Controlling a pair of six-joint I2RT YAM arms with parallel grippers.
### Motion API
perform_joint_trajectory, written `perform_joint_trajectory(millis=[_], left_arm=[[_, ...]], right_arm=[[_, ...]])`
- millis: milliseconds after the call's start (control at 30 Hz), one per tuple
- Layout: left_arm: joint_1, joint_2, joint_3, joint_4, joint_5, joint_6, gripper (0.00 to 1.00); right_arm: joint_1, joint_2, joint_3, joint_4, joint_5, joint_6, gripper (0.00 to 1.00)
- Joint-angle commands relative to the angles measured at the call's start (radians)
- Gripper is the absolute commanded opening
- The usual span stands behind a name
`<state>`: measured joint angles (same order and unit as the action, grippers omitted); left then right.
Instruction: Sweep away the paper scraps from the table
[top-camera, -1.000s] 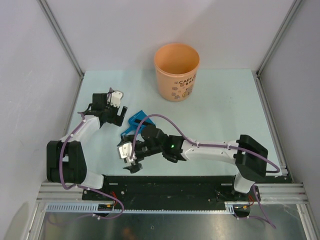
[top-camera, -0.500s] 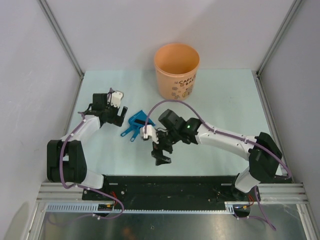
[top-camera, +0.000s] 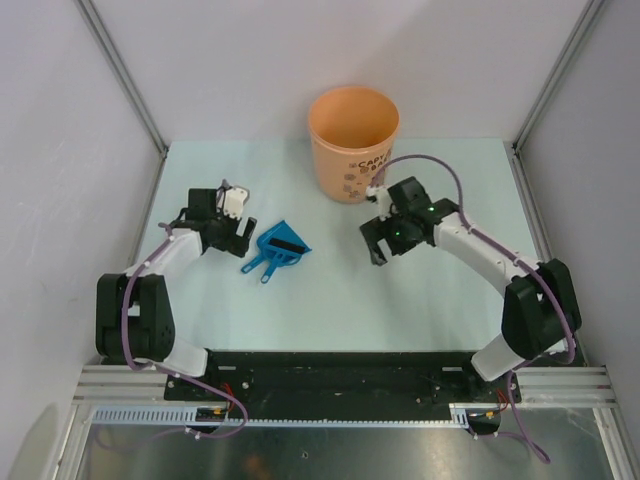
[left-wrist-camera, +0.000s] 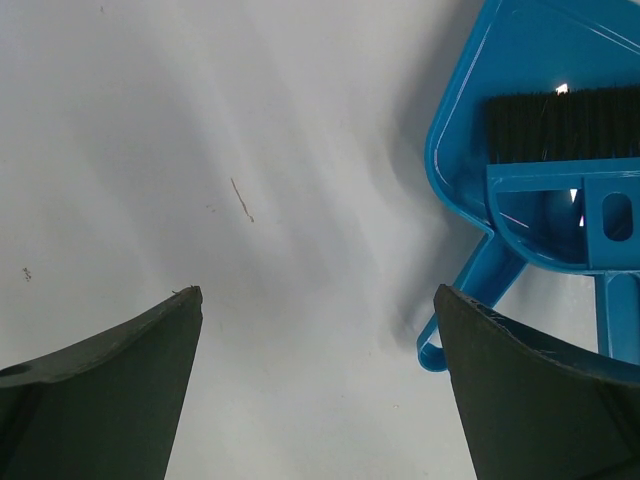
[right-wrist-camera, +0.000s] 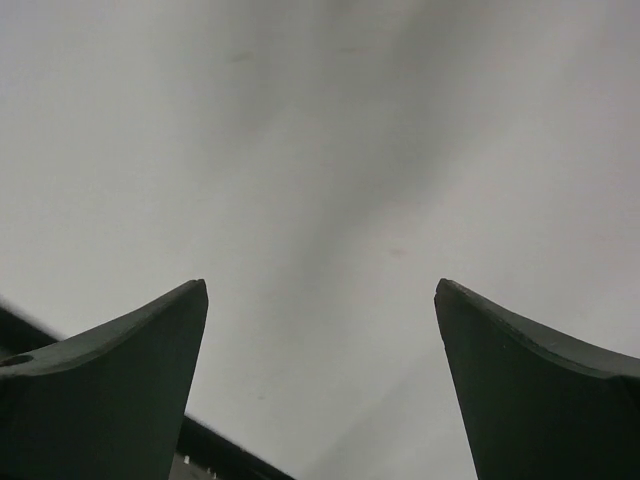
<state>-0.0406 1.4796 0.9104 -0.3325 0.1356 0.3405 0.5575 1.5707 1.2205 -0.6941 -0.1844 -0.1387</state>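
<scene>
Resting under both of my arms, the table (top-camera: 330, 300) is a pale mint-green top with a black and metal rail along its near edge. No view lets me tell where the paper scraps lie.

**Objects on the table**
- A blue dustpan (top-camera: 283, 247) lies left of centre, its handle pointing toward the near-left.
- A blue brush (left-wrist-camera: 590, 215) with black bristles lies inside the pan.
- An orange bucket (top-camera: 352, 142) stands upright at the far edge, near the middle.

**Left arm**
- From its base at the near-left corner, my left arm runs along the left side of the table and bends inward at the wrist.
- My left gripper (top-camera: 232, 238) hangs just left of the dustpan and is apart from it.
- Its jaws are spread wide and hold nothing. In the left wrist view only bare table shows between the fingers (left-wrist-camera: 110, 390), and the dustpan sits at the upper right.

**Right arm**
- From its base at the near-right, my right arm reaches diagonally across the table toward the far-left, its forearm extended.
- My right gripper (top-camera: 385, 245) hangs just on the near side of the bucket.
- Its jaws are also spread wide and empty. The right wrist view shows only table surface between the fingers (right-wrist-camera: 110, 380).
</scene>
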Motion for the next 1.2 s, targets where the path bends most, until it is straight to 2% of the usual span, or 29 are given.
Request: perform_joint_trajectory(millis=[0,100,133,233,300,333,500,600,633,667,833,933,1100,1167], left_arm=[[0.005,0.010,0.027,-0.004,0.015,-0.015,1.00],[0.005,0.027,0.025,0.010,0.038,-0.047,1.00],[0.005,0.034,0.021,0.021,0.042,-0.057,1.00],[0.005,0.035,-0.017,0.105,0.036,-0.107,1.00],[0.005,0.027,-0.063,0.190,0.032,-0.126,1.00],[0.005,0.015,-0.077,0.219,0.036,-0.136,1.00],[0.005,-0.021,-0.168,0.429,0.038,-0.205,1.00],[0.005,-0.051,-0.258,0.605,0.019,-0.233,1.00],[0.005,-0.059,-0.281,0.650,0.019,-0.245,1.00],[0.007,-0.071,-0.332,0.743,0.019,-0.251,1.00],[0.005,-0.119,-0.464,1.053,-0.022,-0.250,1.00],[0.007,-0.134,-0.513,1.112,-0.013,-0.250,1.00],[0.007,-0.183,-0.610,1.228,0.004,-0.247,1.00],[0.008,-0.196,-0.666,1.309,0.018,-0.239,1.00]], right_arm=[[-0.099,-0.096,-0.067,0.080,0.268,0.178,1.00],[-0.136,-0.193,-0.200,0.249,0.428,0.203,1.00],[-0.140,-0.218,-0.241,0.360,0.510,0.205,1.00],[-0.166,-0.322,-0.392,0.566,0.574,0.188,1.00],[-0.182,-0.369,-0.467,0.671,0.565,0.163,1.00],[-0.201,-0.406,-0.539,0.782,0.553,0.156,1.00],[-0.290,-0.459,-0.690,0.993,0.536,0.175,1.00],[-0.366,-0.479,-0.809,1.181,0.470,0.212,1.00],[-0.378,-0.479,-0.843,1.300,0.473,0.215,1.00],[-0.401,-0.472,-0.908,1.358,0.488,0.215,1.00],[-0.436,-0.388,-1.035,1.667,0.531,0.188,1.00],[-0.447,-0.290,-1.099,1.882,0.490,0.146,1.00],[-0.447,-0.105,-1.064,2.027,0.470,0.142,1.00],[-0.438,-0.090,-1.041,1.972,0.482,0.117,1.00]])
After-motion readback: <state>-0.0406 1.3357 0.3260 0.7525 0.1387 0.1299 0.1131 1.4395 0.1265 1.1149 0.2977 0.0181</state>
